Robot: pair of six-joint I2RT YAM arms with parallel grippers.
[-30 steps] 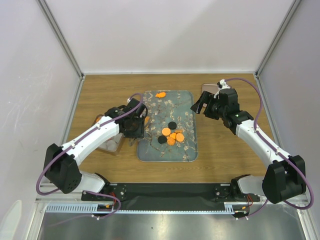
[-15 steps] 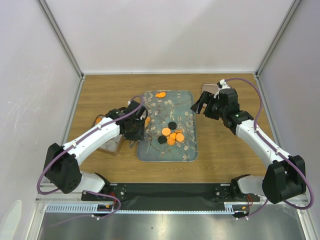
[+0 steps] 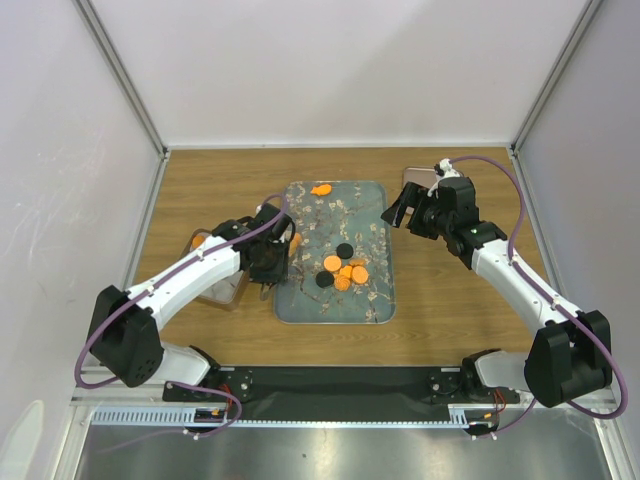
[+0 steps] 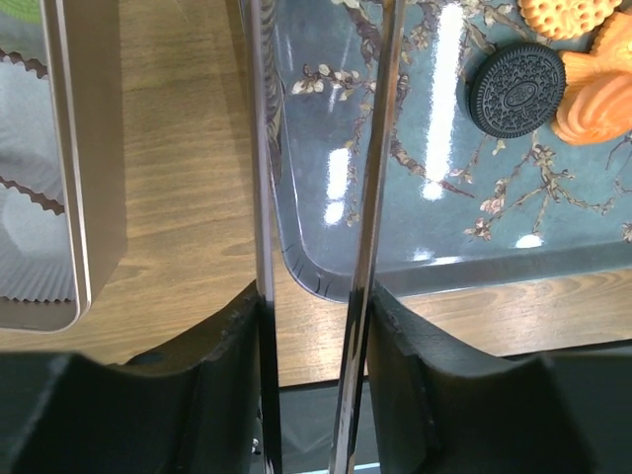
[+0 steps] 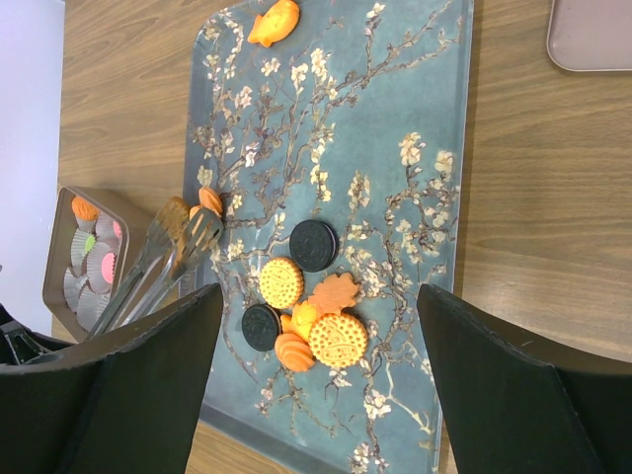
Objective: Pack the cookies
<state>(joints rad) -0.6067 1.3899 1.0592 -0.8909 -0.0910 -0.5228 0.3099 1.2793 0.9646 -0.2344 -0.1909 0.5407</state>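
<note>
Several cookies lie clustered on the floral tray: orange ones and two black ones, with a black one also in the left wrist view. An orange fish-shaped cookie lies alone at the tray's far end. My left gripper is shut on metal tongs at the tray's left edge. The tong tips are over the tray, with an orange piece at them. My right gripper is open and empty above the tray's right edge.
A brown box with paper cups, some holding cookies, stands left of the tray; its wall shows in the left wrist view. A pinkish lid lies behind the right gripper. White walls enclose the table.
My left gripper with the tongs has lowered slightly, between the box edge and the tray. The right arm has not moved.
</note>
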